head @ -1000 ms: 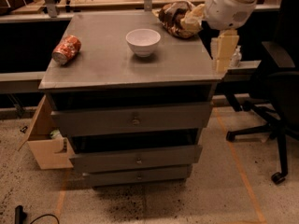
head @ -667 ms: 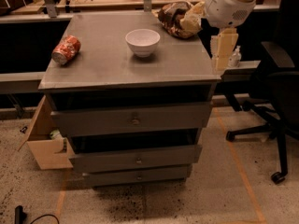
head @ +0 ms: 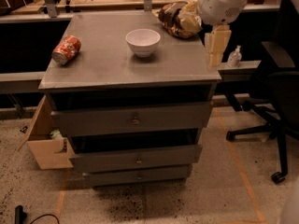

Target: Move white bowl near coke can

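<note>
The white bowl [head: 143, 41] stands upright near the middle back of the grey cabinet top [head: 107, 66]. The coke can [head: 66, 49], red and dented, lies on its side near the top's left edge, well apart from the bowl. My gripper [head: 216, 50] hangs pointing down from the white arm at the top's right edge. It is to the right of the bowl, clear of it, and holds nothing I can see.
A brown and yellow snack bag [head: 175, 18] lies at the back right of the top, by the arm. A black office chair [head: 275, 92] stands to the right and an open cardboard box [head: 44, 141] to the lower left. A small bottle [head: 234, 56] sits on the ledge behind the gripper.
</note>
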